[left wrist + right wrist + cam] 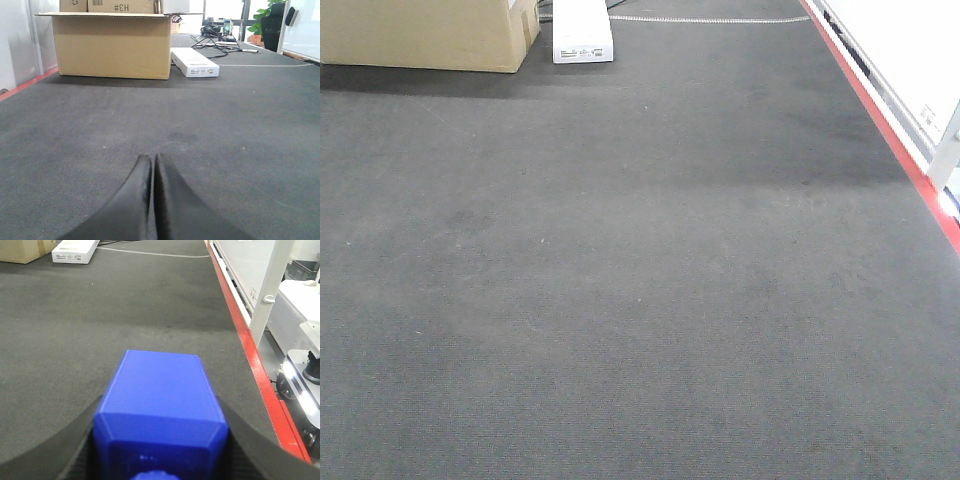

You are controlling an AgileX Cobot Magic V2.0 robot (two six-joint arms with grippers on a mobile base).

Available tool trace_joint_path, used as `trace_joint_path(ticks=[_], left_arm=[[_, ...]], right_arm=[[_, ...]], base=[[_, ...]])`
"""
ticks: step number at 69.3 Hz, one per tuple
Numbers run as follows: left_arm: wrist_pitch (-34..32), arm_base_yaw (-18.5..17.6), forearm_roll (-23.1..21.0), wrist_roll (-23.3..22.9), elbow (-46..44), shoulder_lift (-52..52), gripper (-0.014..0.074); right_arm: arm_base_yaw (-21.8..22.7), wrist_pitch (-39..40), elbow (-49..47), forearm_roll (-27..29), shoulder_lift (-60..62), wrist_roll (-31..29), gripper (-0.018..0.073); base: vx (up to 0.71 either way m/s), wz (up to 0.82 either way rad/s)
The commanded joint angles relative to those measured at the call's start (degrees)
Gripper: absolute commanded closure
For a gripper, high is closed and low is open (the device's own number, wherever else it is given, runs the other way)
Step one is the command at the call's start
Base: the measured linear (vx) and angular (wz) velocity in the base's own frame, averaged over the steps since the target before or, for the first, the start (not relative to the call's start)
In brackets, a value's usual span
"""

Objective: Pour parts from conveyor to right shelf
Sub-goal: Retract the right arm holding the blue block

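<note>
Belt [640,300]: dark grey and felt-like, it filled almost the whole front view, with faint scuffs and paler patches.
Red strip [892,135]: ran along the belt's right edge, with a white-framed panel just beyond it.
Cardboard box [112,45]: stood at the far end of the belt, near its left edge, top flaps open; a carton marked "#H3" showed above it.
White box [195,62]: long and flat, it lay on the belt just to the right of the cardboard box, labelled end toward the arms.
Cables [212,40]: a dark tangle lay farther back, past the white box.
Plant [267,22]: green leaves in a dark pot, far right of the left wrist view.
Left gripper [152,162]: black fingers pressed together tip to tip with nothing between them, well above bare belt, pointing toward the cardboard box.
Right gripper [160,440]: clamped on the block, one black finger against each side.
Block [160,395]: bright blue, held between those fingers over the right part of the belt, near the red strip. A round stud [155,475] showed at the wrist end. It was well clear of the belt.
White post [272,290]: upright just past the strip.
</note>
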State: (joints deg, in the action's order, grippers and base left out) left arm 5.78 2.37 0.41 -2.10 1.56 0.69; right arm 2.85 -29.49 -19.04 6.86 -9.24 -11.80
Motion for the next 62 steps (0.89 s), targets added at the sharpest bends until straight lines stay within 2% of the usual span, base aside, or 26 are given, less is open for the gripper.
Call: trace_joint_path(ticks=[1, 62], left_arm=[[-4.52, -0.3, -0.41, -0.49, -1.14, 0.72, 0.0603], [-4.52, -0.3, -0.41, -0.49, -1.14, 0.72, 0.0603]], right_arm=[[0.06, 3.98, -1.64, -0.36, 0.02, -0.36, 0.0564], [0.06, 4.55, -1.64, -0.49, 0.2, -0.31, 0.0564]], base=[[0.0, 0.0], [0.0, 0.0]])
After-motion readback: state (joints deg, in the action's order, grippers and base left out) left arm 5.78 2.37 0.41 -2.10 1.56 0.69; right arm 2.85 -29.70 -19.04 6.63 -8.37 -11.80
